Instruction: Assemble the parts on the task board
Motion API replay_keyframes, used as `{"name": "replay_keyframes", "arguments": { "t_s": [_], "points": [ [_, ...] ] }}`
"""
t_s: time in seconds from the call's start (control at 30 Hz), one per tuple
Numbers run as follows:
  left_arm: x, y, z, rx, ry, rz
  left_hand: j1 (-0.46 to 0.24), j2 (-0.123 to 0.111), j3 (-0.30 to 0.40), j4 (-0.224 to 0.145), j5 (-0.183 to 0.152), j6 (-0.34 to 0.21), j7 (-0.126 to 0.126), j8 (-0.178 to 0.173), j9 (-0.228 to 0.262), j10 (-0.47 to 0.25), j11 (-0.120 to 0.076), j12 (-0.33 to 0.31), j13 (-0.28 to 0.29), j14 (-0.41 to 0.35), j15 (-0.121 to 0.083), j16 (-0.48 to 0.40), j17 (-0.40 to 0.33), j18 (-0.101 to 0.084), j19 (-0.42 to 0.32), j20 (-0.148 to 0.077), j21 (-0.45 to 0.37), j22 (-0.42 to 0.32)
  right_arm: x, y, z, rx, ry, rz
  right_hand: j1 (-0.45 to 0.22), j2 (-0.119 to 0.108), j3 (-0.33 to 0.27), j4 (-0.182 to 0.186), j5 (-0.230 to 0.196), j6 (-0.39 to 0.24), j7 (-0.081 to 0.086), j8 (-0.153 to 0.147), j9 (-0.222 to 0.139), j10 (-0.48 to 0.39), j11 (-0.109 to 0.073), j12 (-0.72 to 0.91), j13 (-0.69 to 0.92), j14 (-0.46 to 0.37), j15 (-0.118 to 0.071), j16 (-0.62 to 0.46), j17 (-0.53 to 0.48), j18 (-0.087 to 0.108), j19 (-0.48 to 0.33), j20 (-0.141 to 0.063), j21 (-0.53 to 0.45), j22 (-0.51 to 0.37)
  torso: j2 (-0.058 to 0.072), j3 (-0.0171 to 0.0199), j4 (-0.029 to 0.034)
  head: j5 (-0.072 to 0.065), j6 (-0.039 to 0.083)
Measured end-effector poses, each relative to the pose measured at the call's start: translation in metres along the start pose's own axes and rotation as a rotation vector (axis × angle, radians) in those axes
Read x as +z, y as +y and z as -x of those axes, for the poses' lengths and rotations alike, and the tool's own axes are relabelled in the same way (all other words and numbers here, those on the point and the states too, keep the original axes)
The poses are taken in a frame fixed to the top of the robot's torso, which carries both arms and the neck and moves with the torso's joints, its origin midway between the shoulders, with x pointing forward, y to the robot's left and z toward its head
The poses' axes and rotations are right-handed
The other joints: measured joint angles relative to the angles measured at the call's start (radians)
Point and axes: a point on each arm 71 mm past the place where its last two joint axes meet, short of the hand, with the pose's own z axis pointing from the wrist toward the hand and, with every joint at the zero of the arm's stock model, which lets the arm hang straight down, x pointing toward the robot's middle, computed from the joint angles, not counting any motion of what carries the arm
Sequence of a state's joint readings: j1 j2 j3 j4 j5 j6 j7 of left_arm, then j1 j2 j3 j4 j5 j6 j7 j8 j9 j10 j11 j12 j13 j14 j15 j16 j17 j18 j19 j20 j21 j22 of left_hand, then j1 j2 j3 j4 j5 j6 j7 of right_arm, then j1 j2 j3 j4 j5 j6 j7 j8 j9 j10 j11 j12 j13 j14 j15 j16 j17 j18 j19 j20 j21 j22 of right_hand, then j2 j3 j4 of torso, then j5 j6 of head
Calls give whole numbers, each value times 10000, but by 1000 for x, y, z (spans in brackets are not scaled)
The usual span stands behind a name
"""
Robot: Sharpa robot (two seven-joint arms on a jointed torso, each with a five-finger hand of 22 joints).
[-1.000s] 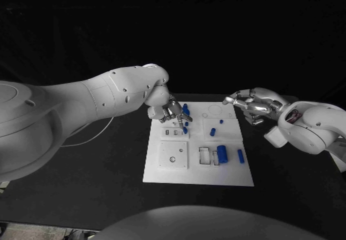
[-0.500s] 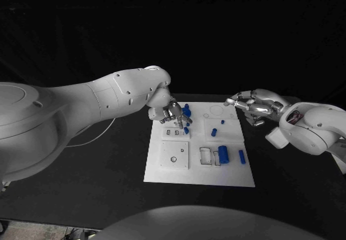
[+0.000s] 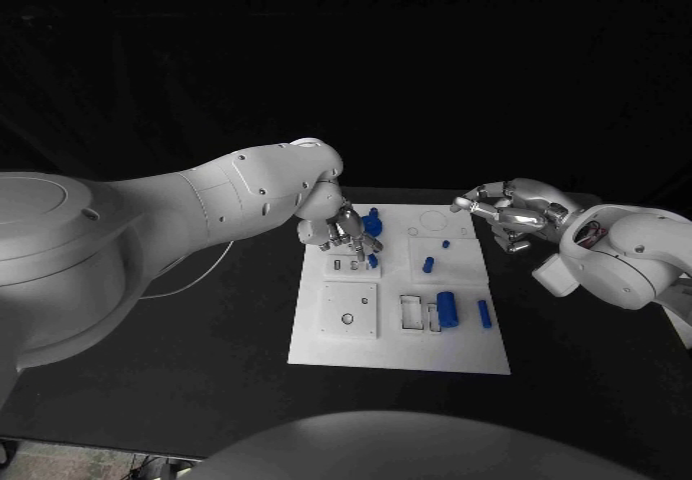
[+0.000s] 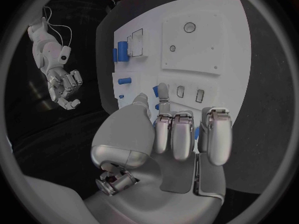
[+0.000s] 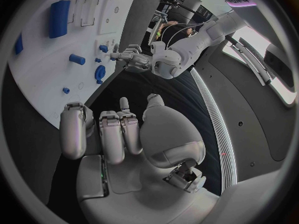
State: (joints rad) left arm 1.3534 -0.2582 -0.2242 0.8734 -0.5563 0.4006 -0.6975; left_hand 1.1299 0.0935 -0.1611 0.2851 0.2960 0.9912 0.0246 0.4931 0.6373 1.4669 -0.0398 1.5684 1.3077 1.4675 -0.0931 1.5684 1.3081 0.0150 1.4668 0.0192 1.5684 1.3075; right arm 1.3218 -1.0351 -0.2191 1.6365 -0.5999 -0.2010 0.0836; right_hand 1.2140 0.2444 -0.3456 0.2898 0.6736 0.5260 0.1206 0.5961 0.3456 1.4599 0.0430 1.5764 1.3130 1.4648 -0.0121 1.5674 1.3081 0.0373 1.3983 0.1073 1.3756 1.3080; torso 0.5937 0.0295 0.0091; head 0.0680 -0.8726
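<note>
The white task board (image 3: 397, 345) lies in the middle of the table. On it are a large blue block (image 3: 446, 307), a slim blue bar (image 3: 483, 314), a blue cylinder (image 3: 427, 264), a tiny blue peg (image 3: 444, 243) and a round blue piece (image 3: 372, 222). My left hand (image 3: 346, 235) hovers over the board's far left part, just above two small slots (image 4: 181, 92). Most of its fingers (image 4: 184, 134) are curled, and one points at the board beside the thumb. Whether it pinches anything I cannot tell. My right hand (image 3: 505, 212) hangs off the board's far right corner, fingers (image 5: 115, 129) curled on nothing.
A square white plate with two holes (image 3: 348, 308) sits on the board's near left. Two empty rectangular recesses (image 3: 411, 313) lie beside the large block. Black table (image 3: 188, 350) surrounds the board. A thin white cable (image 3: 188, 272) trails off at the left.
My left arm has swung slightly and its hand has edged a little toward the slots. My right hand has hardly moved. The parts on the board lie as before.
</note>
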Motion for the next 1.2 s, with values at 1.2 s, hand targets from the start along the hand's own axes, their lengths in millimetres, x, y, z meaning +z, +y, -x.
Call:
{"name": "replay_keyframes", "arguments": {
  "t_s": [1.2],
  "points": [
    [14,-3,-9,-219,24,105,41,41,0,0,115,-72,72,-466,24,-1,2,0,0,0,1,0,-5,-1,-1,1,-38,-1,0,-2,-1,66,80,-137,249,15,164,-1,0,-28,28,-1,-4,31,37,-55,1562,4,37,0,-4,156,-215,-1,-184,-4,-3,5,0,-5,0]
  ]
}}
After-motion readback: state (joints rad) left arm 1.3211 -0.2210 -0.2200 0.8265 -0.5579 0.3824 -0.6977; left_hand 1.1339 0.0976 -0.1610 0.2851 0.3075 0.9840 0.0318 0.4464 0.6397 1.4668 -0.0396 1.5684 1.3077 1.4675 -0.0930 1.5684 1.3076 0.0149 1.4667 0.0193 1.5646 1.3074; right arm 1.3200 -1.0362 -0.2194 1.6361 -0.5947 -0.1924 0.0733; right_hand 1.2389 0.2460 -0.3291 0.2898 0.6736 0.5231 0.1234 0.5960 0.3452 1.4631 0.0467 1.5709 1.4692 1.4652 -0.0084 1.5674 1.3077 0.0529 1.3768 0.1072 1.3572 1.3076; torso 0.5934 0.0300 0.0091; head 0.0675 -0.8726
